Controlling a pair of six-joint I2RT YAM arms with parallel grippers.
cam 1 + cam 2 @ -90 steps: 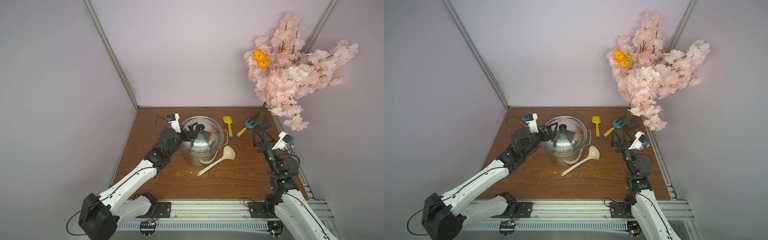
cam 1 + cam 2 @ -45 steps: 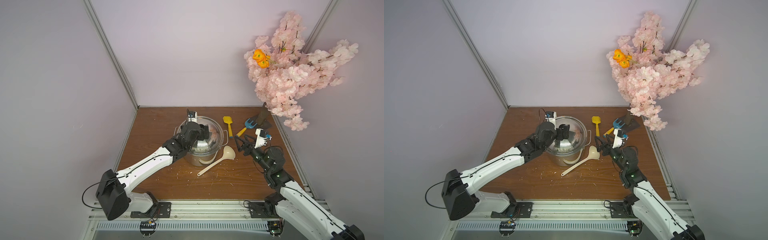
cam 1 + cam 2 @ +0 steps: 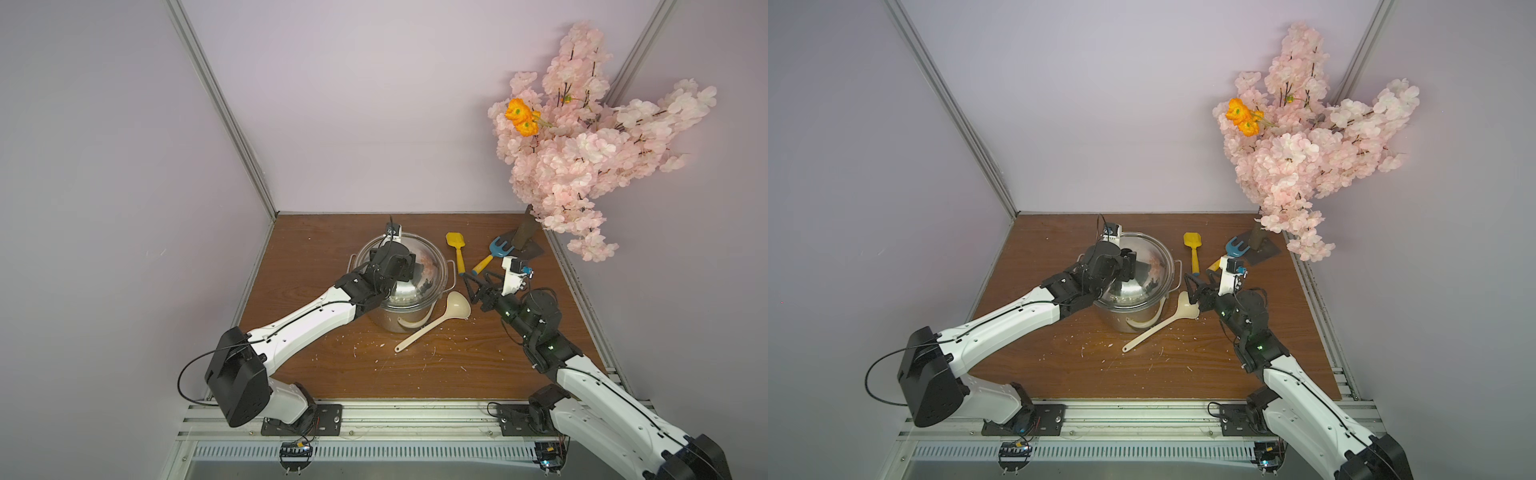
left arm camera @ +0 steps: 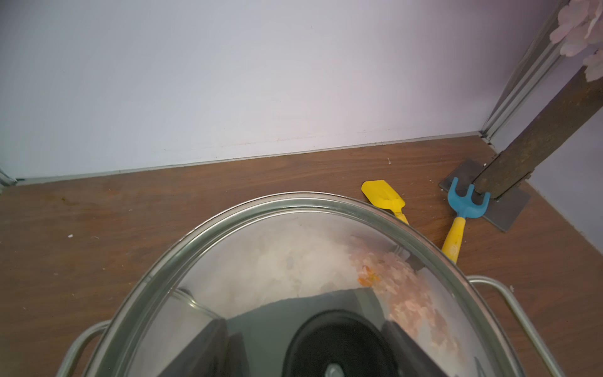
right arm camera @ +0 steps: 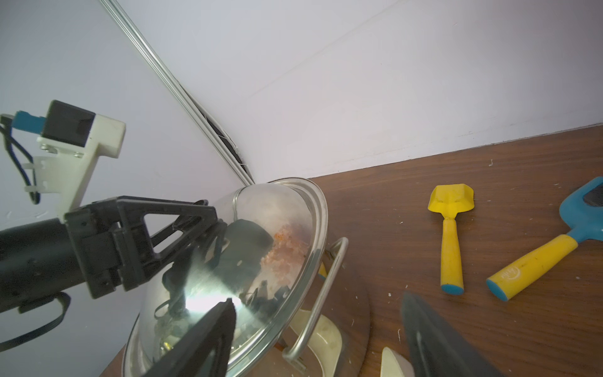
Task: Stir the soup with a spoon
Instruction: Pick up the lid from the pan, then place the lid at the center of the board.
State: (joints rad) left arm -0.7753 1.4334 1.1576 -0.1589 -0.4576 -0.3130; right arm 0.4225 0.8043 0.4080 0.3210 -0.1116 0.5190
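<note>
A steel pot stands mid-table with its domed, mirror-like lid on, so the soup is hidden. My left gripper hangs over the lid. Its jaws stand either side of the black knob, one finger close to it and a gap at the other, so it is open. The spoon, a cream ladle, lies on the table against the pot's right side, bowl to the far right. My right gripper is open just right of that bowl and holds nothing; the bowl's edge shows between its fingers.
A yellow toy shovel and a blue rake with a yellow handle lie behind the right gripper. A pink blossom tree rises from a base plate in the back right corner. Walls close the left, back and right.
My left arm has swung from the pot's left side over the lid, and its jaws have narrowed round the knob. My right arm has come in from the right edge toward the spoon's bowl.
</note>
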